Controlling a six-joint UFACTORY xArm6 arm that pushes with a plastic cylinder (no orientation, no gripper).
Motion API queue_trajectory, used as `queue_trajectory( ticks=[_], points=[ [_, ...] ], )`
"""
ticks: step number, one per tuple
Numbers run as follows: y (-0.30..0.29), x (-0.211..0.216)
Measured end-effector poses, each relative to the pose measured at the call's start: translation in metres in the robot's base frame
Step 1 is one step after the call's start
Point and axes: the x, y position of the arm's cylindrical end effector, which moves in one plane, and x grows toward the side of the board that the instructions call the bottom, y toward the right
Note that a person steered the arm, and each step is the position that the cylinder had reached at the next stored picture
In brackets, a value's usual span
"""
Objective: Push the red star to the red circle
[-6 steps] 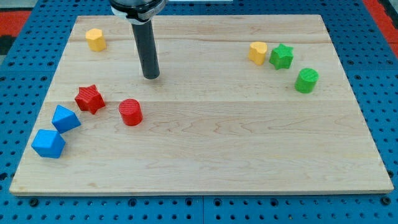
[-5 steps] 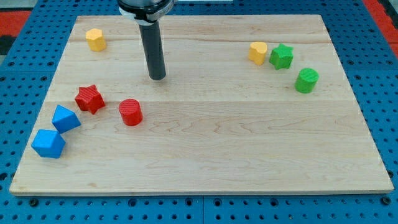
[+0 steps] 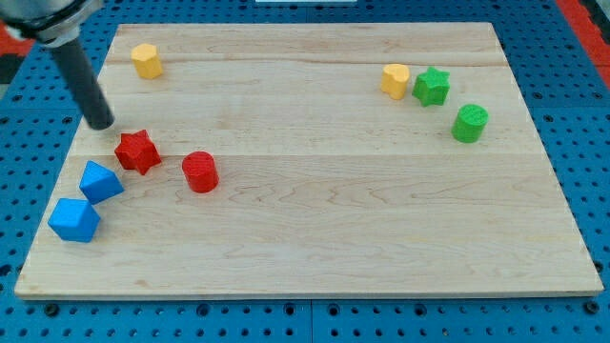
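Note:
The red star (image 3: 136, 151) lies at the left of the wooden board (image 3: 315, 210). The red circle (image 3: 200, 171) stands a short gap to the star's right and slightly lower. My tip (image 3: 100, 123) is on the board just above and to the left of the red star, apart from it. The dark rod rises from the tip toward the view's top left corner.
Two blue blocks (image 3: 100, 181) (image 3: 74, 219) lie below and left of the star. A yellow block (image 3: 146, 60) sits at the top left. A yellow block (image 3: 396, 80), a green star (image 3: 431, 87) and a green cylinder (image 3: 469, 123) sit at the upper right.
My tip has swept from above the red circle to the left, ending close to the red star's upper left. No block has moved.

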Motion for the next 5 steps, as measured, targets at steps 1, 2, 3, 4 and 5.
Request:
queue_trajectory(
  ticks=[1, 2, 3, 4, 5],
  points=[
    [-0.011, 0.034],
    [0.036, 0.037],
    [0.08, 0.049],
    [0.095, 0.055],
    [0.121, 0.039]
  ],
)
